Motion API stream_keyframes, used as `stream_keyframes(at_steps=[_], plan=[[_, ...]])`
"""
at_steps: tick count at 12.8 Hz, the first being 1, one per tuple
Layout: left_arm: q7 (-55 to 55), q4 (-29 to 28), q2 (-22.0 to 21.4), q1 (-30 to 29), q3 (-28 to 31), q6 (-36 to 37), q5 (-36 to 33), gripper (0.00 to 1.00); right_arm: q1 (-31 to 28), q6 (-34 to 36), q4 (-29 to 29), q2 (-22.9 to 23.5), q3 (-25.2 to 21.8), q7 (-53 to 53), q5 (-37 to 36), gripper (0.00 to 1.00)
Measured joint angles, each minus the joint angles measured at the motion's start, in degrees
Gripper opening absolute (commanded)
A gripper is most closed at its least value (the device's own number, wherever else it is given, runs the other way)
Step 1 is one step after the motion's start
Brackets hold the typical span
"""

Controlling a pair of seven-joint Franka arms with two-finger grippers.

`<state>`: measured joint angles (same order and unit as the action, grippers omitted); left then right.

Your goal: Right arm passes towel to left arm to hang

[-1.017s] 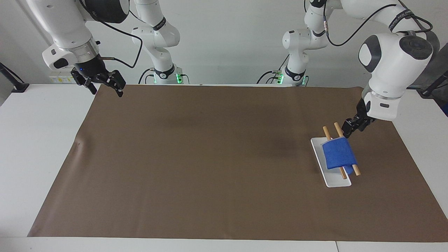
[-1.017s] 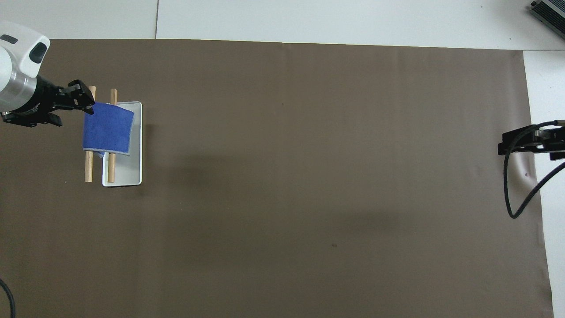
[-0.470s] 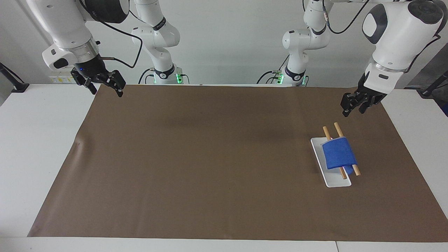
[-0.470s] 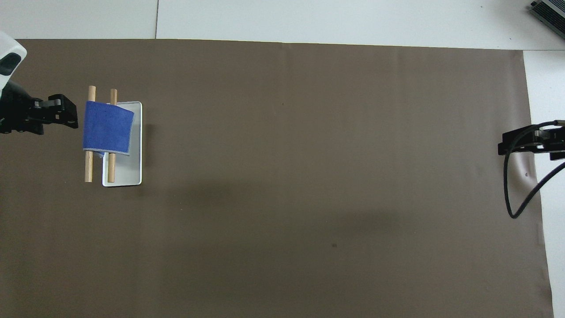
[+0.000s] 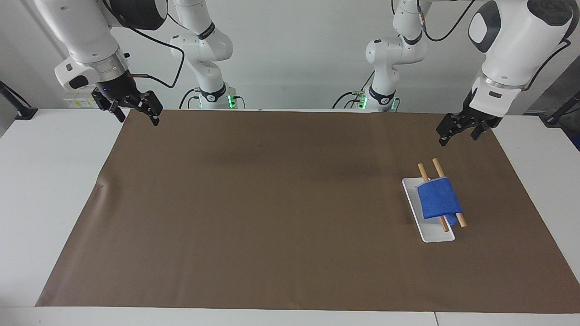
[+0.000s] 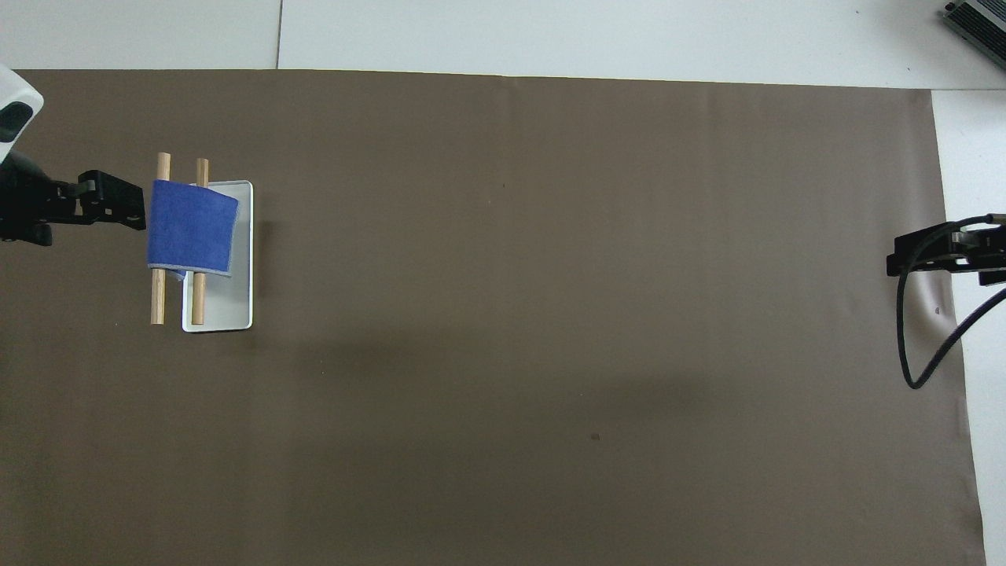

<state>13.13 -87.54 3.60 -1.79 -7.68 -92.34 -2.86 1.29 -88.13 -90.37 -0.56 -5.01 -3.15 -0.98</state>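
The bright-blue towel hangs folded over the two wooden rods of the white rack, toward the left arm's end of the table. My left gripper is open and holds nothing. It hangs in the air over the mat beside the rack, clear of the towel. My right gripper waits open and holds nothing, over the mat's edge at the right arm's end.
A brown mat covers most of the white table. A black cable loops down from the right wrist. A grey device lies at the table's corner farthest from the robots.
My left gripper has let go of the towel's edge, opened, lifted and drawn away from the rack. The towel stays draped on the rods. The right arm has not moved.
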Motion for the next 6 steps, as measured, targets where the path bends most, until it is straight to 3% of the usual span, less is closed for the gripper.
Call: stream_keyframes(at_steps=[6], plan=[[-6.3,-0.1,-0.1,0.0,1.7,0.0,0.0,1.00,0.0,0.0,0.0,0.0,0.0,0.0,0.0,1.00]])
